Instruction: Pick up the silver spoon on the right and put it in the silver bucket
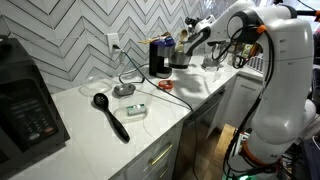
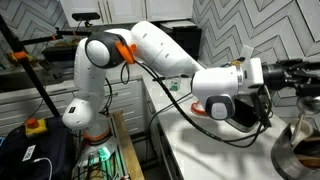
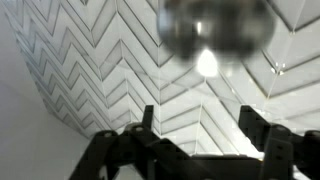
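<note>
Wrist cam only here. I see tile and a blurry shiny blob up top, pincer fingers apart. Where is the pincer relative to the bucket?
Observer: In an exterior view the pincer hangs at the far end of the counter, close to the silver bucket and higher than its rim.
Operator: What's next to the bucket?
Observer: The black coffee machine stands right beside it, against the tiled wall.
Operator: Anything else on the counter?
Observer: A black ladle lies nearer the microwave, well apart from the pincer.
</note>
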{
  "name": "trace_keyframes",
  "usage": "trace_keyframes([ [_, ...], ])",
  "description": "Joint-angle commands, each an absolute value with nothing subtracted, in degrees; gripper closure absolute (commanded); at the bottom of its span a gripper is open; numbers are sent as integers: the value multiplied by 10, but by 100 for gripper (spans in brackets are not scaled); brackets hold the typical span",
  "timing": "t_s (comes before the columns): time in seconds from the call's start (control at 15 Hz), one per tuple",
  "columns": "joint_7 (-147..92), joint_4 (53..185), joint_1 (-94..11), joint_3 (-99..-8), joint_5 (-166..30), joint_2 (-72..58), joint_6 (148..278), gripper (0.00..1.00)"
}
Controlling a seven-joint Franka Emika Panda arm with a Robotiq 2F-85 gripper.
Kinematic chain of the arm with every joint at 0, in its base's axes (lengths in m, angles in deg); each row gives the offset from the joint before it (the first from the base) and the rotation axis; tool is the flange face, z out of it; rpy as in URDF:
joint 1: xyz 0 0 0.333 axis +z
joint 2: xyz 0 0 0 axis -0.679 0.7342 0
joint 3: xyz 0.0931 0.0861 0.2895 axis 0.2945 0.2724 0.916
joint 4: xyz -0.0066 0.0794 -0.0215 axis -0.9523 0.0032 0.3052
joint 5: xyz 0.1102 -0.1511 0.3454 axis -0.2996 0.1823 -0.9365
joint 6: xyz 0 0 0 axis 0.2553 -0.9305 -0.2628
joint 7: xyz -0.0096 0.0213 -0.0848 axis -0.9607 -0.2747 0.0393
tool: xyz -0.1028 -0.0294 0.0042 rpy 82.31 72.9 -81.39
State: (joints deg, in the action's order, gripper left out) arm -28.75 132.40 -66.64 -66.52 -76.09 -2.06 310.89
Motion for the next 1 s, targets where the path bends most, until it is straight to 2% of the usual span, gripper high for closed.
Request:
trace_keyframes([
  [0.0, -303, 1331, -654, -665, -786, -74, 3102, 0],
  [0.47, -308, 1324, -646, -665, -838, -96, 3103, 0],
  [0.8, -165, 1351, -660, -650, -757, -183, 3078, 0],
  [0.87, -226, 1314, -648, -660, -798, -133, 3099, 0],
  [0.93, -219, 1314, -647, -660, -793, -145, 3096, 0],
])
